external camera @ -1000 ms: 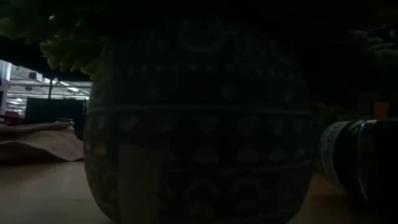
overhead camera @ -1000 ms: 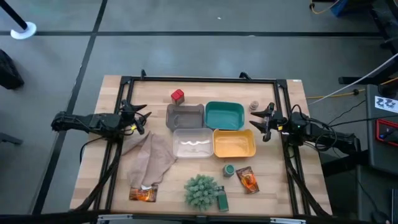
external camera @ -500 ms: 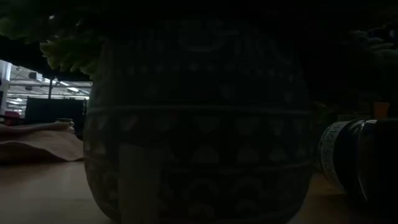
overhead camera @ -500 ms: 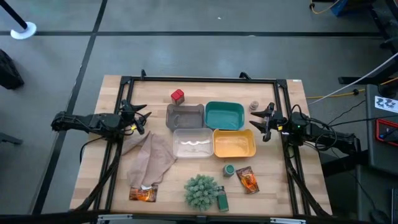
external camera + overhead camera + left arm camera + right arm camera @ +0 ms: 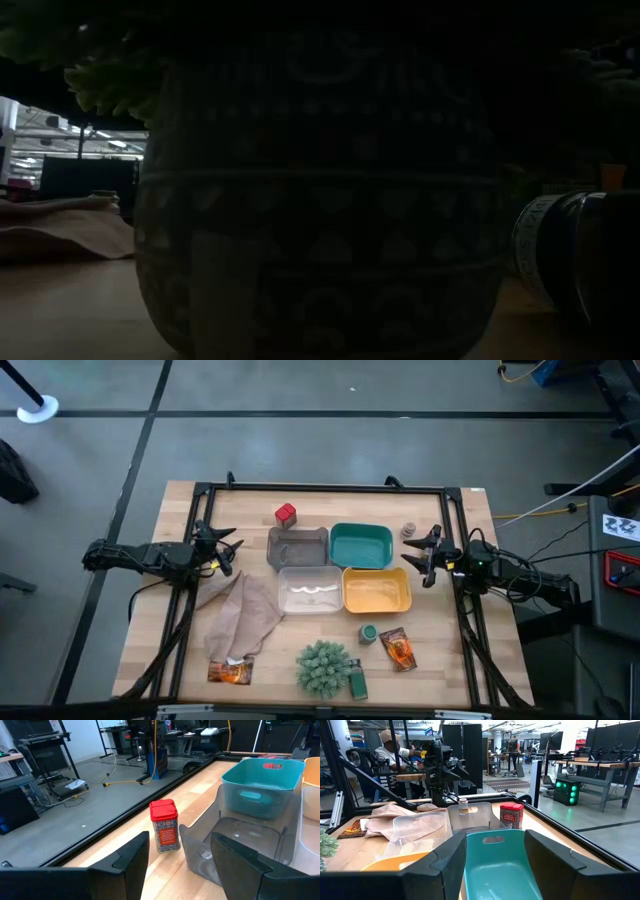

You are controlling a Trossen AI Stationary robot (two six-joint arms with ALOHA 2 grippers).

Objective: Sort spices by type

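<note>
High view: my left end effector (image 5: 222, 549) hangs just left of the grey tray (image 5: 297, 547), fingers parted with nothing between them; my right end effector (image 5: 424, 552) sits just right of the teal tray (image 5: 361, 544), likewise parted and empty.

Nearest the trays, the red tub (image 5: 286, 514) stands just behind the grey tray, and a tiny jar (image 5: 409, 531) stands right of the teal one. Farther out, in front of the yellow tray (image 5: 377, 589), lie a green jar (image 5: 368, 633), an orange packet (image 5: 398, 649) and a second green jar (image 5: 357, 679) touching the plant (image 5: 322, 666). Another packet (image 5: 229, 671) lies part under the cloth (image 5: 240, 613).

Risks, I judge: the cloth may hide spices, and reaching by the plant could knock that jar rolling.

The grey, teal, yellow and clear tray (image 5: 310, 591) look empty.
</note>
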